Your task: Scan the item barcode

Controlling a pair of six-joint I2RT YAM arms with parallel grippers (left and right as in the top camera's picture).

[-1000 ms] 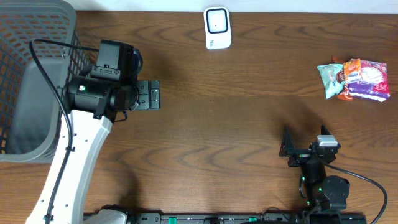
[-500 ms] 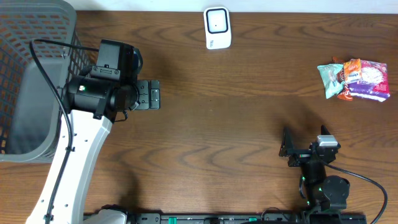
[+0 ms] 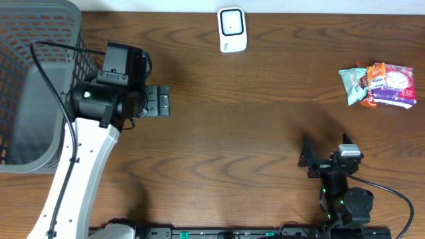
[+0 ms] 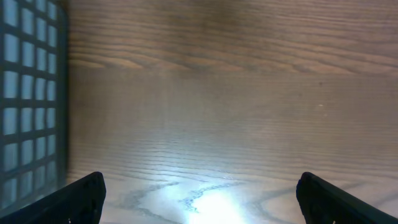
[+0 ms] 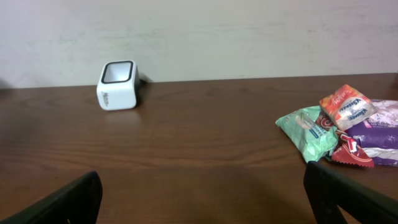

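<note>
The items are a small pile of snack packets (image 3: 377,85), green, orange, red and purple, at the table's right edge; the right wrist view has the packets (image 5: 342,124) at its right. The white barcode scanner (image 3: 232,30) stands at the back middle, and in the right wrist view the scanner (image 5: 118,85) is far left near the wall. My left gripper (image 3: 158,101) hangs open over bare wood beside the basket, and the left gripper (image 4: 199,205) has nothing between its fingers. My right gripper (image 3: 325,159) rests open near the front right, and the right gripper (image 5: 202,202) is empty, well short of the packets.
A large grey mesh basket (image 3: 33,79) fills the left back corner, and its wall (image 4: 28,93) runs along the left of the left wrist view. A pale wall rises behind the table's far edge.
</note>
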